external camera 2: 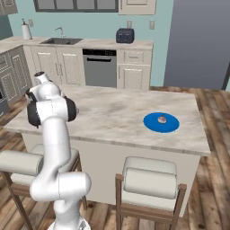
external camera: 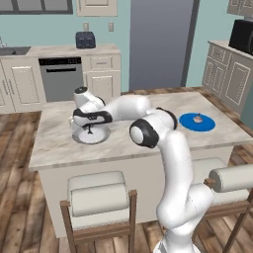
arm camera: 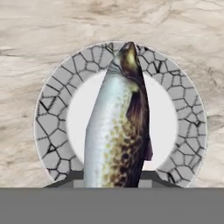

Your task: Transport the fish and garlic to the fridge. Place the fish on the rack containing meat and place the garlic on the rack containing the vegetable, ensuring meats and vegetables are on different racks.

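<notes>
Kitchen: teal walls, white cabinets, dishwasher (external camera: 61,78) and toaster (external camera: 85,40) seen along the back counter; grey fridge (external camera: 159,43) stood behind the island.
Island: marble top (external camera: 138,138), two stools (external camera 2: 152,182) tucked at the near edge.
Arm: reached low and left over the island top, elbow bent, hand turned down over the grey-rimmed plate (external camera: 90,135).
Blue plate: set well apart on the island's right side (external camera: 196,122); garlic (external camera: 197,118) sat on it.
Gripper: positioned just over the plate (external camera: 89,129); fingers closed on the fish (arm camera: 118,127), which is seen hanging between the tips, over the plate centre.
</notes>
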Controlling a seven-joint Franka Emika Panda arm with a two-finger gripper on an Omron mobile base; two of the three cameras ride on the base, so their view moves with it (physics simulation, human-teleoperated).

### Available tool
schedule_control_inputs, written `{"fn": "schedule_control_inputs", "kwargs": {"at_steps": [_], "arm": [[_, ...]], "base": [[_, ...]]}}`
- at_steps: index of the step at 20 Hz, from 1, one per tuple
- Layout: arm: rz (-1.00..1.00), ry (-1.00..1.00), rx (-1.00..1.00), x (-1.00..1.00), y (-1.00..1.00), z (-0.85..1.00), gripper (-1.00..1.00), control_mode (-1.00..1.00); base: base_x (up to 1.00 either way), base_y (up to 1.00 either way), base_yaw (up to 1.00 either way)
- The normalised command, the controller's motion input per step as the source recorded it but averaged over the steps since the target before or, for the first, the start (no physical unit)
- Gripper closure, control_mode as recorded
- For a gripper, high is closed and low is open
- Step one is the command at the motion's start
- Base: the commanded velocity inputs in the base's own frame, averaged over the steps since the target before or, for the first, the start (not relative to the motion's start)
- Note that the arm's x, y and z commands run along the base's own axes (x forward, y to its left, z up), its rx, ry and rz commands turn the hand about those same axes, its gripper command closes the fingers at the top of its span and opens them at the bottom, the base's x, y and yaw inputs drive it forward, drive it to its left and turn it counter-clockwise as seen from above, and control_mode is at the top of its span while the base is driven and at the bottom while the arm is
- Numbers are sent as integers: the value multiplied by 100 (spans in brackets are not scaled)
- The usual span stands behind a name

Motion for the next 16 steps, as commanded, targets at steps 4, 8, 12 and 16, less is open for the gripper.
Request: {"fn": "schedule_control_inputs", "kwargs": {"at_steps": [4,8,12,16], "arm": [[-3,-8,9,-100,-97,2,100,-100],[-3,-12,12,-100,-82,59,100,-100],[0,-14,11,-100,-60,100,100,-100],[0,-1,11,-100,-59,96,100,-100]], "base": [[0,0,0],[0,0,0],[0,0,0],[0,0,0]]}}
